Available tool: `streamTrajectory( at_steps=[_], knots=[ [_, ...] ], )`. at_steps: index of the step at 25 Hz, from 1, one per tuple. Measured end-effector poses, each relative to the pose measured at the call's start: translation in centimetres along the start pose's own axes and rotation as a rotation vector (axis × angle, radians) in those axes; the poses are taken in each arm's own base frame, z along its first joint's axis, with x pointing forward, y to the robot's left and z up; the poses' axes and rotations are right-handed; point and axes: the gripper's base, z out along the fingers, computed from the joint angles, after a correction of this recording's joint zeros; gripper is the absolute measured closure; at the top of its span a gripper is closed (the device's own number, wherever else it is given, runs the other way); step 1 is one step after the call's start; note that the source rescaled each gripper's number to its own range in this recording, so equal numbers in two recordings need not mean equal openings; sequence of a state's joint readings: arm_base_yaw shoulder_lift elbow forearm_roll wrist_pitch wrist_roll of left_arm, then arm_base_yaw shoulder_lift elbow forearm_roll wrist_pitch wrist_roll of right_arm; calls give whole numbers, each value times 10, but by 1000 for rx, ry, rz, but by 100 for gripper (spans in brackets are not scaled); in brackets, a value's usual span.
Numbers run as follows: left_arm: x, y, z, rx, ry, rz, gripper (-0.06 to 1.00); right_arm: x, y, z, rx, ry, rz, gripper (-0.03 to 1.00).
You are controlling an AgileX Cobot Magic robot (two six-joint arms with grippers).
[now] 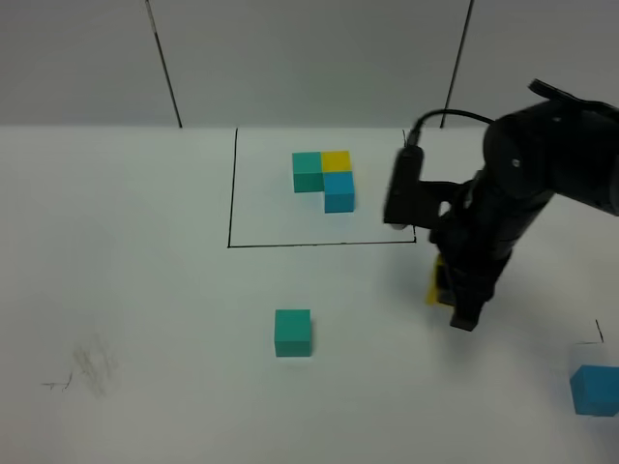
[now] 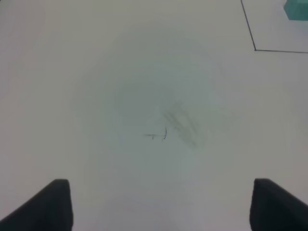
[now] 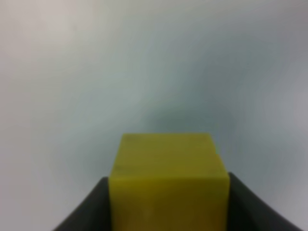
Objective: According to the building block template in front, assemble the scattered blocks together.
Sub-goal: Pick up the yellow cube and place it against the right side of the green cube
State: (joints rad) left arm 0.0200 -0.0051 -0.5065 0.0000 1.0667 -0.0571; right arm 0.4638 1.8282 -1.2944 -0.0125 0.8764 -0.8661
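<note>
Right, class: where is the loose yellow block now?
In the exterior high view the yellow block is clamped in the right end effector, right of the loose teal block and below the black frame at its lower right corner.

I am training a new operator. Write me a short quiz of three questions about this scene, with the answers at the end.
1. True or false: the left gripper is shut on a block.
2. Which block does the right gripper hold? A teal, B yellow, C blue.
3. How many cubes form the building block template?

Key: 1 false, it is open and empty. 2 B, the yellow block. 3 three.
</note>
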Motion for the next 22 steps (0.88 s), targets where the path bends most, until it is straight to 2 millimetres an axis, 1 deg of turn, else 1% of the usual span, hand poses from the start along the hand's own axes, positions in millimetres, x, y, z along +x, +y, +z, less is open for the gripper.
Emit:
streamTrajectory(
  at_steps=[2, 3, 5, 8, 11, 14, 18, 22],
  knots=[
    [0, 0, 0, 0, 0, 0, 31, -23, 4, -5, 4, -26, -70, 76],
    [0, 0, 0, 0, 0, 0, 31, -33, 8, -3, -11, -28, -95, 76],
    [0, 0, 0, 0, 0, 0, 31, -48, 12, 4, -44, -9, -134, 76],
    [0, 0, 0, 0, 0, 0, 31, -63, 16, 21, -87, 20, -168, 76],
    [0, 0, 0, 0, 0, -1, 31, -71, 21, 36, -117, 44, -191, 76],
    [0, 0, 0, 0, 0, -1, 31, -78, 28, 45, -137, 44, -209, 76],
    [0, 0, 0, 0, 0, -1, 31, -86, 35, 50, -142, 21, -238, 76],
    [0, 0, 0, 0, 0, -1, 31, -91, 37, 52, -128, -6, -240, 76]
  ],
)
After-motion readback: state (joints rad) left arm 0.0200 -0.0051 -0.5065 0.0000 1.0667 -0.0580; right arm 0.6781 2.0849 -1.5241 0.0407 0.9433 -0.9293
